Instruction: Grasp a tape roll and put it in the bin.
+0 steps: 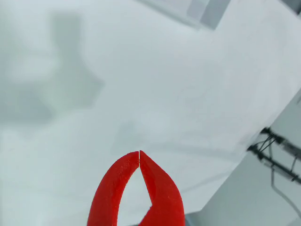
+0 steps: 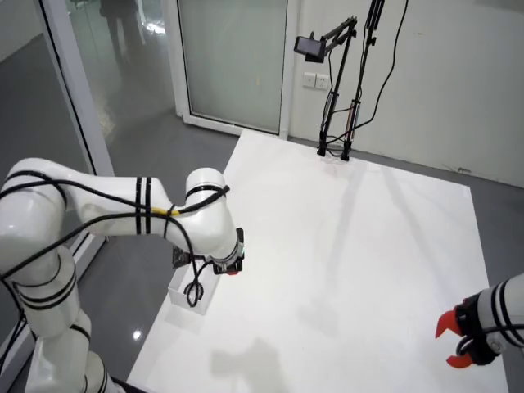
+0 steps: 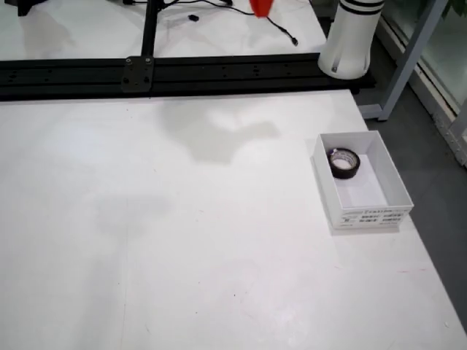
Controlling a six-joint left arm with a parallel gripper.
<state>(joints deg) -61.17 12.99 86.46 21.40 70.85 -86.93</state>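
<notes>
A black tape roll (image 3: 344,162) lies inside the white open-top bin (image 3: 383,182) near the table's right edge in the view facing the robot base. In the view that rides on the gripper, my gripper (image 1: 139,152) has its red fingers (image 1: 115,188) shut tip to tip with nothing between them, above bare white table. The wide room view shows my gripper (image 2: 232,268) raised beside the bin (image 2: 182,296), which the arm partly hides; the roll is out of sight there. Only a red tip of the gripper (image 3: 261,6) shows at the top of the base-facing view.
A second arm with a red gripper (image 2: 455,341) stands still at the table's right edge in the wide room view. A black camera stand (image 2: 336,123) rises at the far edge. Black rails (image 3: 182,73) and the white robot base (image 3: 354,40) line the top of the base-facing view.
</notes>
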